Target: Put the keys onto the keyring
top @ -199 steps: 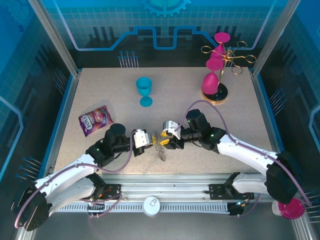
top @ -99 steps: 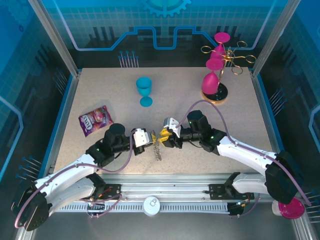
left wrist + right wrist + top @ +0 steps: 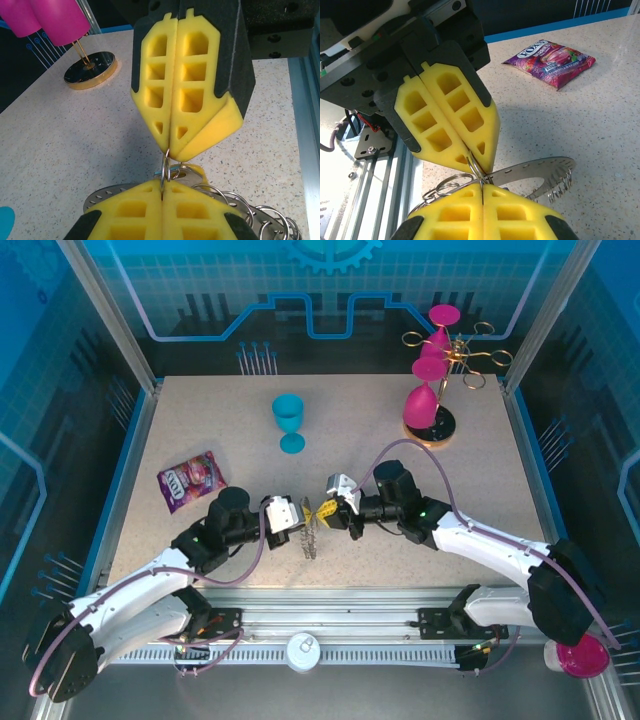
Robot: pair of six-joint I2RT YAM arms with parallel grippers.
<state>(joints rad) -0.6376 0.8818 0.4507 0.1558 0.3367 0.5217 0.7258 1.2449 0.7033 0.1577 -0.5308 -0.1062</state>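
Since a second ago, the right end effector (image 3: 330,511) has shut its pads, which stood apart then, and has moved a little to the left. Now its pads are pressed together on a small ring (image 3: 165,167). The left end effector (image 3: 303,516) is clamped on the same small ring from the other side, so the two tips almost touch. The keyring (image 3: 535,169), a flat grey band with holes and little loops along its edge, hangs just under them, above the near middle of the desk (image 3: 400,470). I cannot pick out the keys. A candy bag (image 3: 190,480) lies far off to the left.
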